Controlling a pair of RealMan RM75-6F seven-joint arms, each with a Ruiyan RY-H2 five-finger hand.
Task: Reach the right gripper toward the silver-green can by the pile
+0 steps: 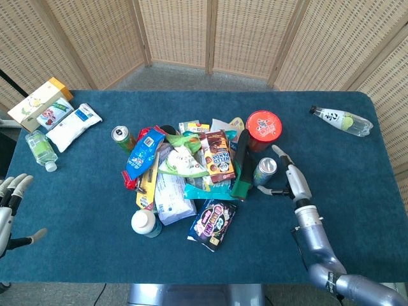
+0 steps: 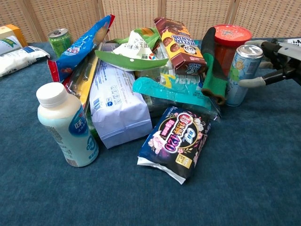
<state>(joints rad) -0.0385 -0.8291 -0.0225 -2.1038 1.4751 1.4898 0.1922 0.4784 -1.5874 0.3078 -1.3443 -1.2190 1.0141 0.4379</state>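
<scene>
The silver-green can (image 1: pixel 264 171) (image 2: pixel 242 74) stands upright at the right edge of the pile, just in front of the red tub (image 1: pixel 264 126). My right hand (image 1: pixel 290 179) (image 2: pixel 275 62) is right beside the can, fingers spread, with fingertips on either side of it; nothing is gripped. My left hand (image 1: pixel 9 204) hovers open at the far left table edge, well away from the pile.
The pile (image 1: pixel 185 172) holds snack bags, a chocolate box (image 1: pixel 217 155), a white bottle (image 1: pixel 145 222) and a purple packet (image 1: pixel 213 223). A green can (image 1: pixel 120 136) stands left of it. A clear bottle (image 1: pixel 341 120) lies at the back right; boxes and a small bottle (image 1: pixel 40 148) sit back left.
</scene>
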